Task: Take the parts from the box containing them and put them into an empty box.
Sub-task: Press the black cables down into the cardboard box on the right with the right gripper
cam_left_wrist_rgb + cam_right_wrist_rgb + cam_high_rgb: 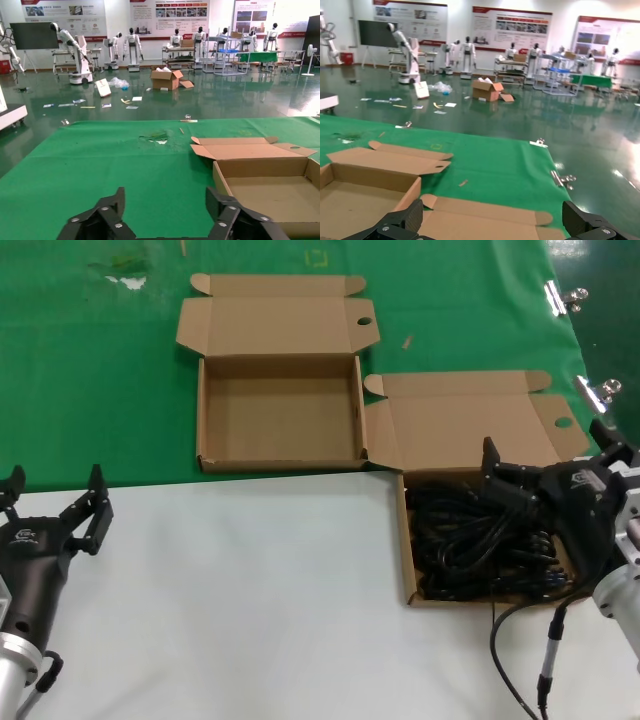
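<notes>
Right gripper: hangs over the full box, tips pointing forward, nearly level. Fingers spread wide in the right wrist view; nothing between them. Judged: poised for a pick, not yet gripping.
Cables: below and to the left of the right gripper, all in the full box. Black, glossy, rubbery; slim coiled bundles overlapping into one tangle, so single bundles are hard to tell apart. Judged: a neighbour may snag and lift along.
Full box: brown corrugated card, shallow, lid flap folded back away from the robot, leaving the top open for a reach from above.
Empty box: same card and shape, lid also folded back, matte bare floor. Ahead and to the left of the right gripper, corner just beside the full box's flap. Judged: placed close to keep the transfer short.
Left gripper: parked well to the left of both boxes, over the white surface. Fingers apart, holding nothing.
Green cloth: smooth felt-like mat beyond the white surface, under the empty box.
Progress: judged at the start; no cable in the empty box.
</notes>
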{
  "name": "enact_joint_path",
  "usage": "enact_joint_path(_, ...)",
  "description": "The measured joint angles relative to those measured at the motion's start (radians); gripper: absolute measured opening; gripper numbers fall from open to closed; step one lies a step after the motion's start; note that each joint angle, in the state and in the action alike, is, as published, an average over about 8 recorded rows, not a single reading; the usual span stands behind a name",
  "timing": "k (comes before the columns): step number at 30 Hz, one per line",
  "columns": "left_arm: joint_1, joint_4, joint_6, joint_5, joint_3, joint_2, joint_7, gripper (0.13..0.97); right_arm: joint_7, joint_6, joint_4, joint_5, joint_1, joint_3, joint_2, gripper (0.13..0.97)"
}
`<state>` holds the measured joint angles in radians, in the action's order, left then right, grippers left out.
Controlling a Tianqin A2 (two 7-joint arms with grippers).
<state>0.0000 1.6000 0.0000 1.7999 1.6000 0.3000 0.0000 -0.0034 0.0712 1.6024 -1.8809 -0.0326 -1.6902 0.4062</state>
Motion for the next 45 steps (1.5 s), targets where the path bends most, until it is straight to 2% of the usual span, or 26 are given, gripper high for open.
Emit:
enact_joint_path(3,0.000,0.000,0.000,0.000,0.000,0.000,0.000,0.652,-0.009,0.021,0.019,-0.034,-0.006,-0.037,0.055,0.966)
enact_joint_path(9,0.000,0.000,0.000,0.000,0.000,0.000,0.000,0.489,-0.024,0.029,0.059,-0.085,-0.032,-0.111,0.185,0.966)
enact_joint_path(15,0.000,0.000,0.000,0.000,0.000,0.000,0.000,0.372,-0.009,-0.064,0.089,-0.086,-0.073,-0.162,0.329,0.966)
enact_joint_path(20,0.000,0.000,0.000,0.000,0.000,0.000,0.000,0.270,-0.003,-0.217,0.096,-0.058,-0.118,-0.167,0.418,0.966)
enact_joint_path(27,0.000,0.000,0.000,0.000,0.000,0.000,0.000,0.196,-0.066,-0.463,0.067,-0.015,-0.201,-0.163,0.497,0.966)
enact_joint_path(38,0.000,0.000,0.000,0.000,0.000,0.000,0.000,0.140,-0.318,-0.887,-0.047,0.024,-0.382,-0.186,0.560,0.966)
enact_joint_path(45,0.000,0.000,0.000,0.000,0.000,0.000,0.000,0.140,-0.513,-1.178,-0.143,0.047,-0.517,-0.236,0.565,0.966)
